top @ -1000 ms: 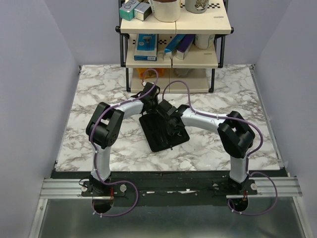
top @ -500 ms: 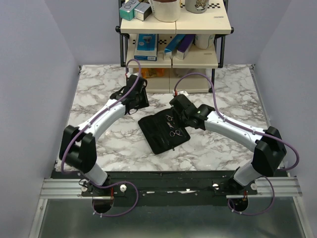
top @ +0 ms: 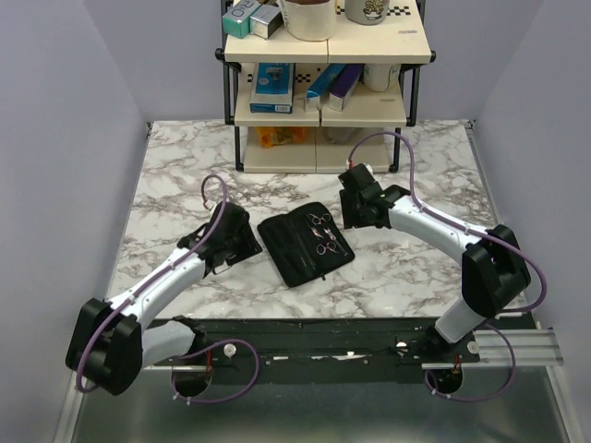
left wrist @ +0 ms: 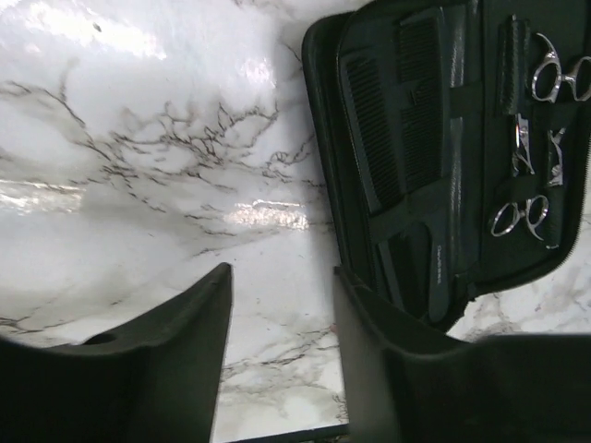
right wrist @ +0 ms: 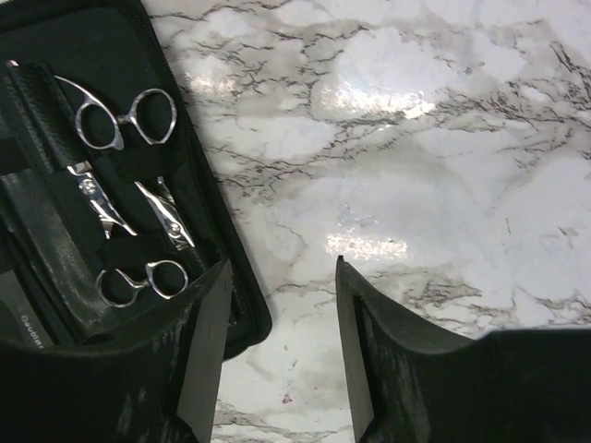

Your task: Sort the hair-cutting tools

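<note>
Overhead view first: the pouch (top: 291,254) lies open mid-counter (top: 185,175). My left hand (top: 233,247) is just to its left and my right hand (top: 358,208) is by its far right corner; neither touches it. Two pairs of scissors (top: 319,221) glint in its right half.

Left wrist view: my fingers (left wrist: 166,351) are spread, with only bare marble between them. Two black combs (left wrist: 379,120) lie side by side under the straps in the pouch's left half.

Right wrist view: this hand is spread too and holds nothing. Both scissors sit strapped in, loops showing, just left of my fingers.

Every tool looks stowed, so I judge the sorting is done or nearly so. For any next move, I'd carry both hands high and wide of the pouch so no finger snags its rim. If I fold it shut, I'd take the flap by its bare edge, not over the steel.
</note>
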Controlling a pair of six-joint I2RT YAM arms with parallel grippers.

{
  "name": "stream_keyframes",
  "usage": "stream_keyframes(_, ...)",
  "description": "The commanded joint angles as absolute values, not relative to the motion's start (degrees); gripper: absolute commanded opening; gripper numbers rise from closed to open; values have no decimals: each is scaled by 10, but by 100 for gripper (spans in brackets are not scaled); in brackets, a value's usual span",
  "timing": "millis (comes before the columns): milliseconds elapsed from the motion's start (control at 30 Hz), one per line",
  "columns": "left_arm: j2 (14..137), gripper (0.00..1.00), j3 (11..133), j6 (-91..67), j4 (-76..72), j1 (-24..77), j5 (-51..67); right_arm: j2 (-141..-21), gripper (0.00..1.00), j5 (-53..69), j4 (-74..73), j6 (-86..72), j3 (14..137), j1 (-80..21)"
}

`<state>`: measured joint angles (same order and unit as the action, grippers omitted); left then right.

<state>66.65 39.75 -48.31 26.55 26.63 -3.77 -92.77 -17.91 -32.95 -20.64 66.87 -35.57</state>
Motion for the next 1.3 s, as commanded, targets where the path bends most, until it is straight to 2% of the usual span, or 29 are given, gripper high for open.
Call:
stream_keyframes(0,595,64,294,-571,101,268,37,-937,58,-135,-292,-210,648,-341)
stream_keyframes(67,592,68,264,-574,64,267,53,-940,58,-94,-274,-215,636,-320)
stream_keyframes(333,649,70,196,-607,-125,271,77,-953,58,-42,-230,-256,613,-266)
stream_keyframes(433,660,70,179,-611,-164,272,62,-959,52,-38,-222,-268,608,-257)
stream_keyframes(633,704,70,183,-605,-188,274,50,-989,28,-30,-218,-272,611,-256)
stream_keyframes(733,732,70,178,-610,-224,275,57,-999,11,-24,-214,-274,606,-256)
stream_keyframes(767,739,70,176,-612,-234,277,60,-1002,2,-20,-213,-273,606,-256)
stream_keyframes(967,787,69,175,-620,-281,283,59,-1019,1,31,-197,-270,596,-258)
stream_keyframes(1067,804,62,177,-628,-302,286,56,-1018,1,48,-187,-265,584,-261)
stream_keyframes(1133,810,50,181,-628,-307,287,58,-1014,1,52,-185,-265,578,-267)
stream_keyframes(1200,811,43,189,-629,-305,287,57,-1009,1,54,-180,-265,567,-272)
stream_keyframes(1267,809,40,200,-628,-299,287,56,-1007,1,63,-174,-265,562,-279)
